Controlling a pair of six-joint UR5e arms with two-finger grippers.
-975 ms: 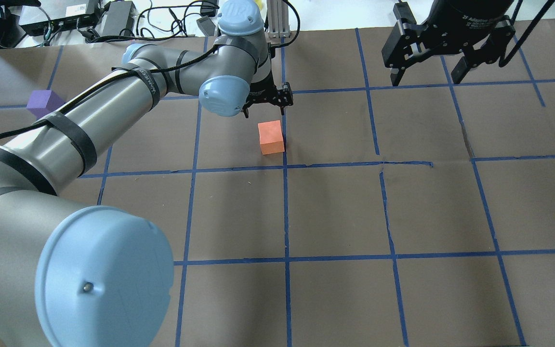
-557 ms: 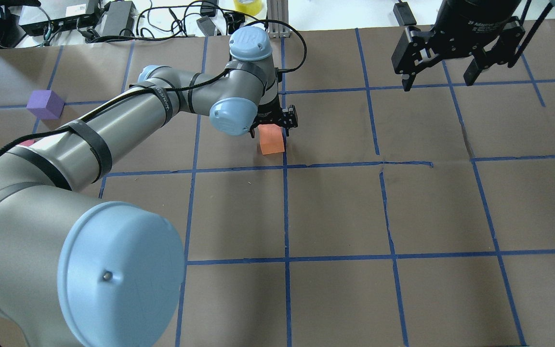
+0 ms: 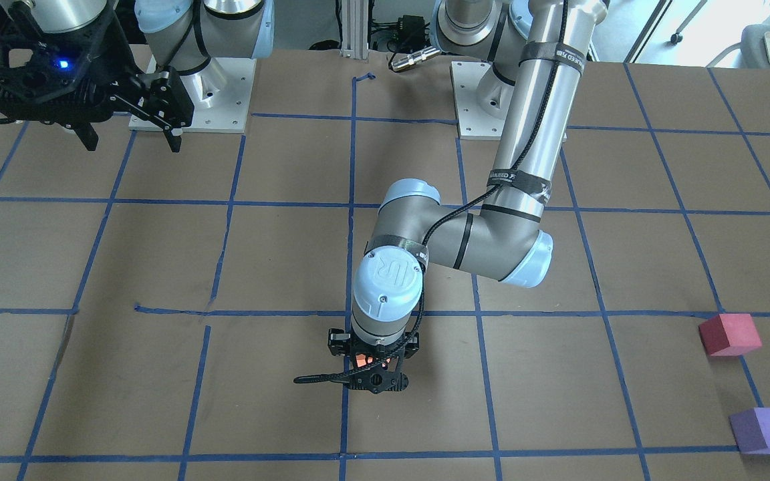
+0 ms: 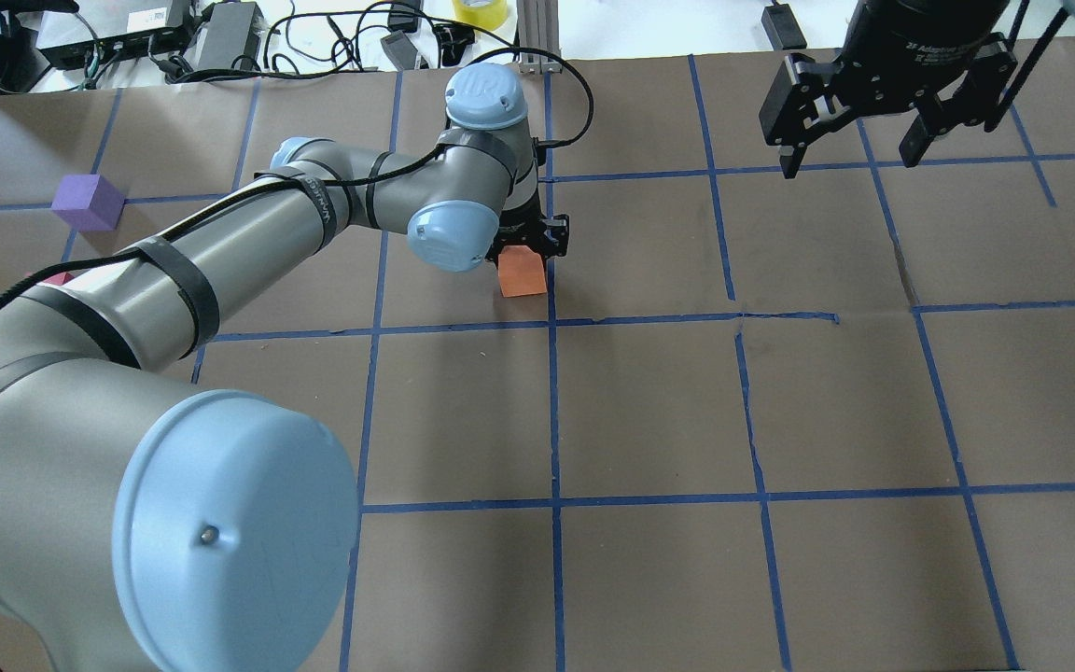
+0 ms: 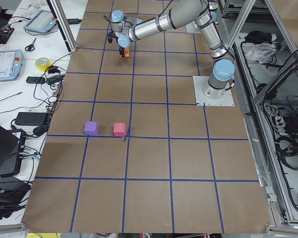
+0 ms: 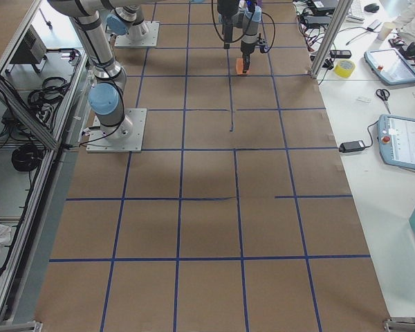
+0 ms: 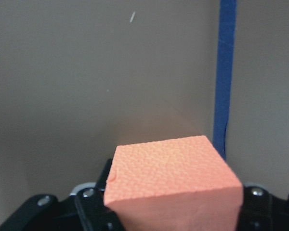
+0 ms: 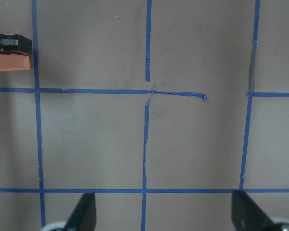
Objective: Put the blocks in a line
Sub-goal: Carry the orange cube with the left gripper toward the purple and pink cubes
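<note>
The left end effector (image 4: 530,245) has dropped over the orange block (image 4: 522,275), fingers now straddling it near the surface's (image 4: 649,401) middle; whether they have clamped, I cannot tell. The grasp is imminent, while the right end effector (image 4: 883,126) hangs apart.

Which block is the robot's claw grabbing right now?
The orange block. It sits between the fingers of the left gripper near the middle of the table, while the pinkish-red block and the purple block sit alone together, far off to the side.
</note>
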